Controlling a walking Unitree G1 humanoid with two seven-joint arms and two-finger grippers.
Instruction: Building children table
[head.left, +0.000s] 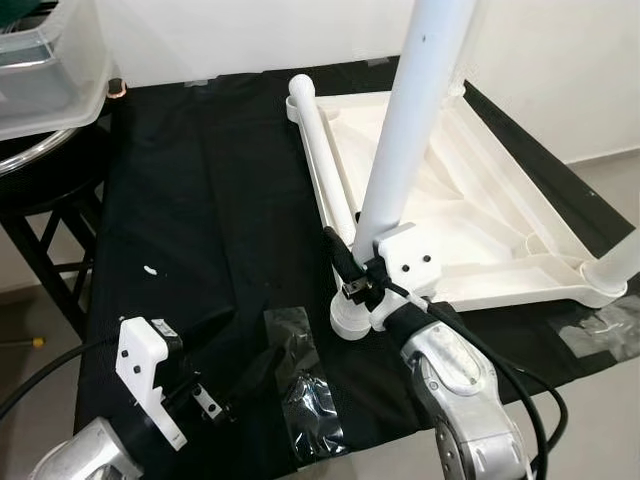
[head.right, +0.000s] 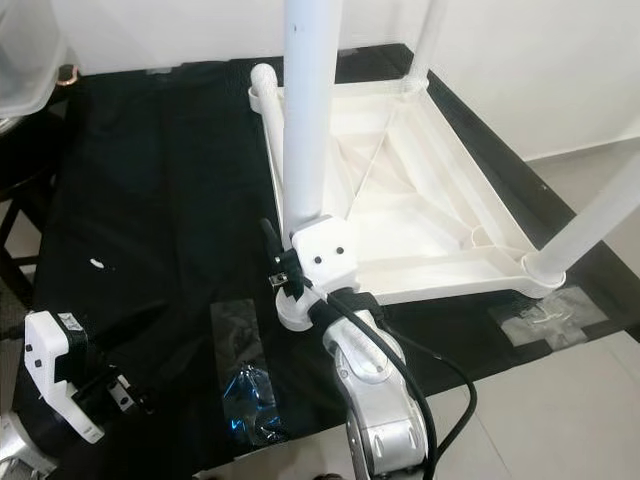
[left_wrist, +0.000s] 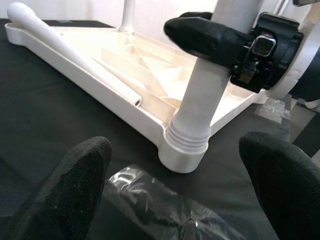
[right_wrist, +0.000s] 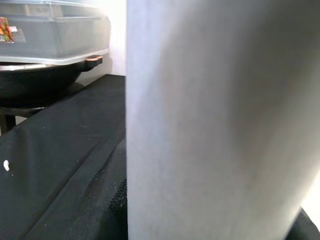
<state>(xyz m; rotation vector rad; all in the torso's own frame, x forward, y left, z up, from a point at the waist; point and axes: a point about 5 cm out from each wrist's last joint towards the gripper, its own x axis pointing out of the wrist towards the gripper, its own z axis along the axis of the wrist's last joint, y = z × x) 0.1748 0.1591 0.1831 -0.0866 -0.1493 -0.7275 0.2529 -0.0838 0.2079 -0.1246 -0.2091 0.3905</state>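
Observation:
A white children's table top (head.left: 480, 200) lies upside down on a black cloth. At its near left corner a white leg (head.left: 410, 120) stands upright in the ribbed socket (head.left: 352, 320). My right gripper (head.left: 360, 278) is shut on this leg just above the socket; one black finger (left_wrist: 210, 37) wraps its side. A loose white leg (head.left: 320, 150) lies along the top's left rim. Two more legs (head.right: 590, 225) (head.right: 430, 40) stand at other corners. My left gripper (left_wrist: 175, 200) hovers open low at the front left, facing the socket, holding nothing.
A strip of clear tape is stuck on the cloth between my grippers. Clear tape (head.left: 600, 325) holds the cloth near the right corner. A translucent bin (head.left: 40, 70) sits on a dark stool at the far left. The cloth's front edge is close.

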